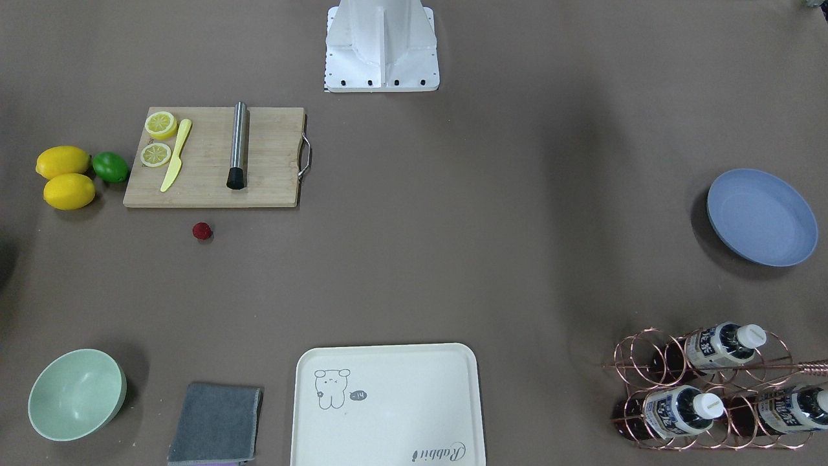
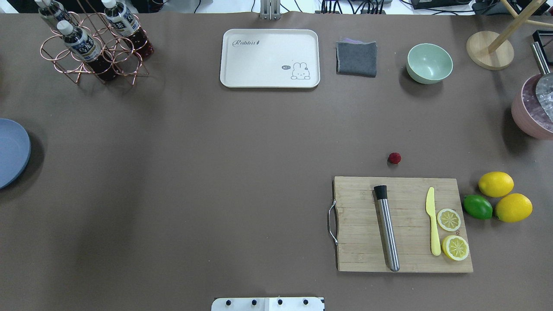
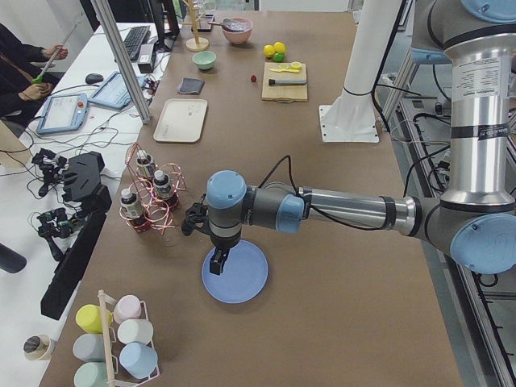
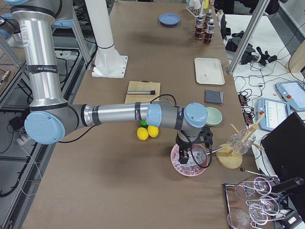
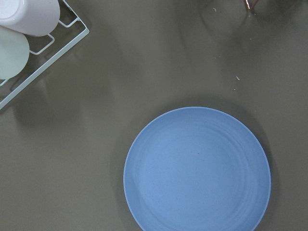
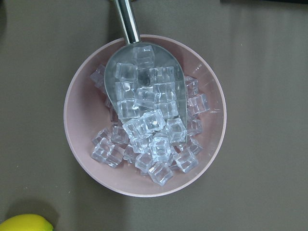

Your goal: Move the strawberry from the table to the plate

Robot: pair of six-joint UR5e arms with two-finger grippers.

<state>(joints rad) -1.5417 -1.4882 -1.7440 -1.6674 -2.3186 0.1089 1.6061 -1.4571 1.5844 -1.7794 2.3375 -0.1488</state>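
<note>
The strawberry [image 2: 394, 158] lies beside the cutting board [image 2: 358, 224]; the left claw [image 3: 219, 260] hangs above the plate [image 3: 246, 280], the right claw [image 4: 186, 153] above the ice bowl [image 6: 214, 139]. Both are empty, but I cannot tell whether either is open.

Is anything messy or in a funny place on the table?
Only the strawberry: it lies alone on the bare table, just off the cutting board and far from the plate. Nothing looks spilled, tipped or broken.
</note>
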